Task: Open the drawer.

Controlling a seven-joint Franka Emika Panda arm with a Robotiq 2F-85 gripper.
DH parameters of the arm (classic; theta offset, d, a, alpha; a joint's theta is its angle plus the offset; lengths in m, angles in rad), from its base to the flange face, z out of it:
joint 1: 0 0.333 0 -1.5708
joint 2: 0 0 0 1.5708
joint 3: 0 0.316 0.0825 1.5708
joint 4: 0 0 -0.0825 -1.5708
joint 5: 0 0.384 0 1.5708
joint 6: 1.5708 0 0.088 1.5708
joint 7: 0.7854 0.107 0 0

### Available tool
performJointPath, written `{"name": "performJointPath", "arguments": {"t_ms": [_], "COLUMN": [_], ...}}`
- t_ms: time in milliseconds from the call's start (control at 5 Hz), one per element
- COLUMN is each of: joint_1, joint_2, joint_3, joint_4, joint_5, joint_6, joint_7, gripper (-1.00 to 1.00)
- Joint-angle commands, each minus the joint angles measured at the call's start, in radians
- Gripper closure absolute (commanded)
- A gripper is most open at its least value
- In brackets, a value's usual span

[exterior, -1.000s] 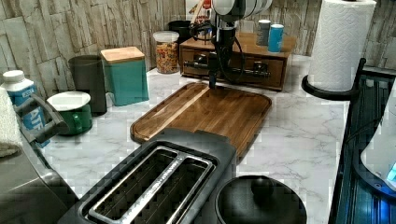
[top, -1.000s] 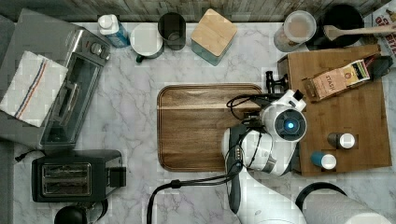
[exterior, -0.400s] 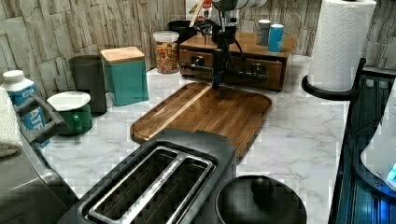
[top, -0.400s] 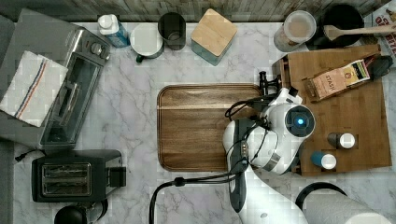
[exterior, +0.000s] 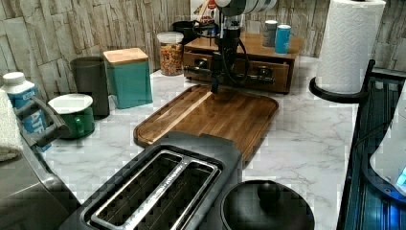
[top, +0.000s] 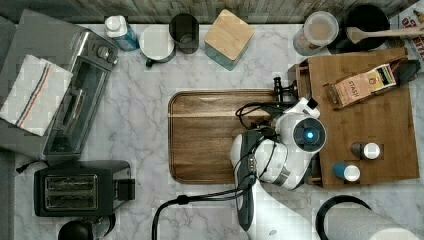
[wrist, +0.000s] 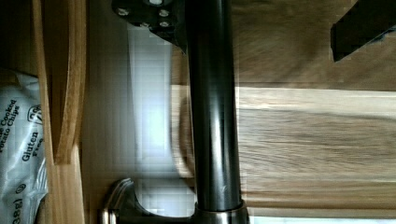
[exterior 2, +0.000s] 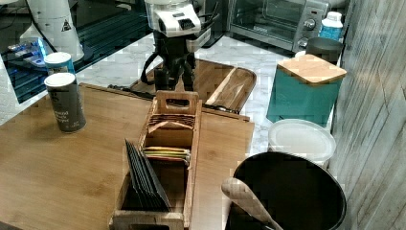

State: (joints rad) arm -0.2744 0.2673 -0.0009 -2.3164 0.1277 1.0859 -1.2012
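The marble worktop [top: 140, 125] is smooth, and the bamboo box [top: 385, 125] only rests on it. If the drawer binds in its slot, my guess is that a pull drags the whole box along instead of opening it. That would rock the tea carton [top: 365, 82] and the two small capped canisters [top: 370, 150] standing on the box's flat top.

The dark cutting board [top: 210, 135] lies just in front of the box, straight in the drawer's path. If the arm [top: 280, 155] presses down while pulling, the drawer front may catch on the board's raised rim.

The drawer [exterior: 280, 72] sits low in the box's front. It looks open a crack, since the wrist view sees past a bamboo edge to a chip bag [wrist: 18, 140] inside.

Its long black handle [wrist: 212, 116] runs between the fingers of the gripper [exterior 2: 176, 79], which is spread, not clenched. One finger [wrist: 154, 18] lies against the bar and the other stands apart from it. Hooked rather than clamped, the bar could slip off if the pull tilts upward or sideways. The gripper sits nearer the middle of the handle than either end, but an off-centre pull may still skew the drawer and jam it.

The loose black cable [top: 250, 107] by the wrist could snag the handle's bracket.
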Motion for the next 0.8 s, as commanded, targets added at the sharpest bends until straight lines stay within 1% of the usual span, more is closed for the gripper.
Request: {"name": "performJointPath", "arguments": {"t_ms": [200, 600, 800], "joint_1": [0.223, 0.32, 0.338], "joint_2": [-0.13, -0.152, -0.157], "joint_3": [0.124, 0.152, 0.168], "joint_4": [-0.119, -0.127, -0.13], "joint_5": [-0.051, -0.081, -0.087], "joint_6": [-0.029, -0.067, -0.061], "joint_7": [0.212, 0.377, 0.42], "gripper": [-1.0, -1.0, -1.0]}}
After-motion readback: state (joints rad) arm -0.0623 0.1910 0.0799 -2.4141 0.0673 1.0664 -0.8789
